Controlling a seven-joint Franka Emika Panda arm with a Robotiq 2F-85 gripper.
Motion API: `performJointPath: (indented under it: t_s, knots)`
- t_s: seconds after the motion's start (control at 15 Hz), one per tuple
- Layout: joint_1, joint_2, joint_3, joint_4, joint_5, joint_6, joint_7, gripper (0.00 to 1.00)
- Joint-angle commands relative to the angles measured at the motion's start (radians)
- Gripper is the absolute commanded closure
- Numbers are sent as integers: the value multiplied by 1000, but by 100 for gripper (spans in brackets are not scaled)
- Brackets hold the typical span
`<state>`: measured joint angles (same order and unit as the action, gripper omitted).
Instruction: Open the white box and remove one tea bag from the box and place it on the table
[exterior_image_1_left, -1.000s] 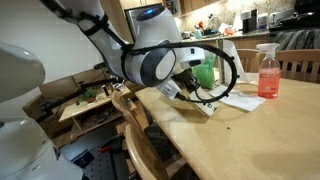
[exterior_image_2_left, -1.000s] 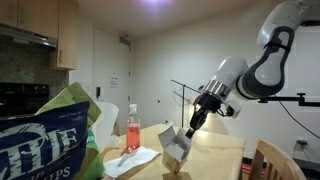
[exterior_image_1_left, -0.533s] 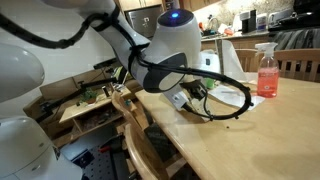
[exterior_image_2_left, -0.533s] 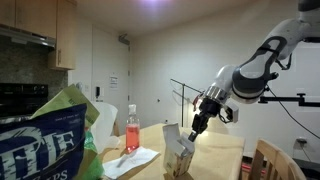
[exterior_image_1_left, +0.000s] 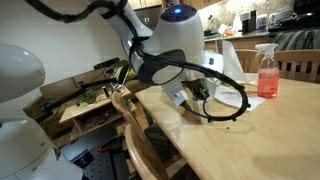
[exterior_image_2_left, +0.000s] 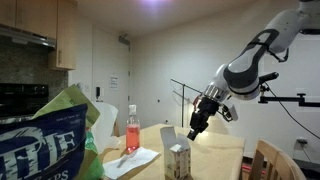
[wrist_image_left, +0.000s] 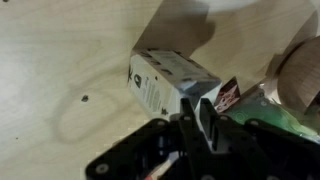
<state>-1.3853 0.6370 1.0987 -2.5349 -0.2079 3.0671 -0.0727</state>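
Light-wood table (exterior_image_1_left: 268, 142), kitchen clutter behind: box-opening step in hand.
Gripper (wrist_image_left: 205, 120) hangs just above the white box (wrist_image_left: 165, 80), which stands just beyond the fingertips, its raised flap (wrist_image_left: 228, 95) beside them. Fingers are slightly open; no hold is evident. Recommended: catch the flap edge squarely and lift slowly, so the light carton does not topple.
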Motion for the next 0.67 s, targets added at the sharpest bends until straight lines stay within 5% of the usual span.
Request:
performJointPath:
  t_s: [0.0, 0.27, 0.47, 0.6]
  knots:
    - [119, -217, -60, -34, 108, 50, 58, 51]
    - [266, -357, -157, -49, 192, 36, 79, 20]
    - [360, -454, -206, -85, 150, 2, 137, 1]
    - [427, -525, -220, -117, 139, -4, 158, 0]
